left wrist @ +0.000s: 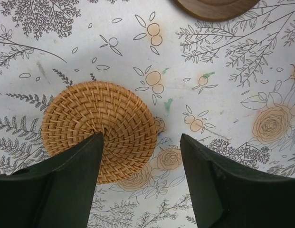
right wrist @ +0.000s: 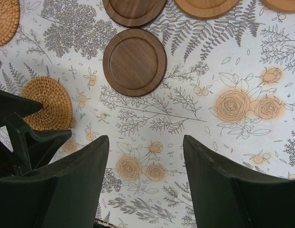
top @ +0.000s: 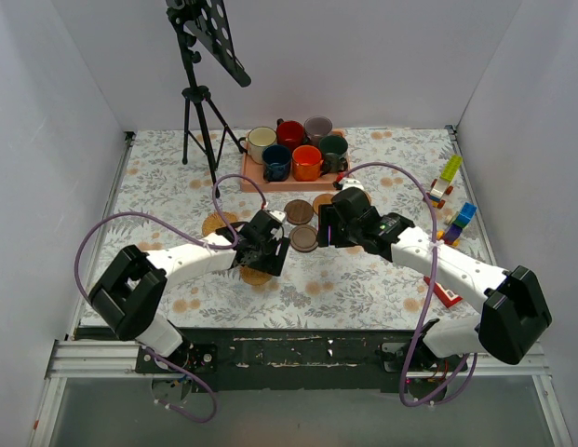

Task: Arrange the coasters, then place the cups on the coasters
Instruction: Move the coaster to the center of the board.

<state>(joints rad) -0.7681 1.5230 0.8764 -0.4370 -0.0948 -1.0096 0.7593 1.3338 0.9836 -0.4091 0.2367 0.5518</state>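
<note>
Several cups (top: 307,163) stand together on a pink tray (top: 254,182) at the back. A woven coaster (left wrist: 99,128) lies flat under my left gripper (left wrist: 141,140); the jaws stand apart, the left finger over the disc's middle, the right finger over bare cloth. From above, that coaster (top: 257,276) peeks out below the left gripper (top: 261,253). My right gripper (right wrist: 146,140) is open over bare cloth, with two dark brown coasters (right wrist: 134,61) (right wrist: 133,9) ahead of it. A tan coaster (right wrist: 206,4) and a second woven coaster (top: 217,223) lie nearby.
A black tripod stand (top: 194,102) rises at the back left. Coloured toy blocks (top: 449,179) (top: 460,220) and a red piece (top: 447,294) lie along the right side. White walls enclose the floral tablecloth (top: 382,270).
</note>
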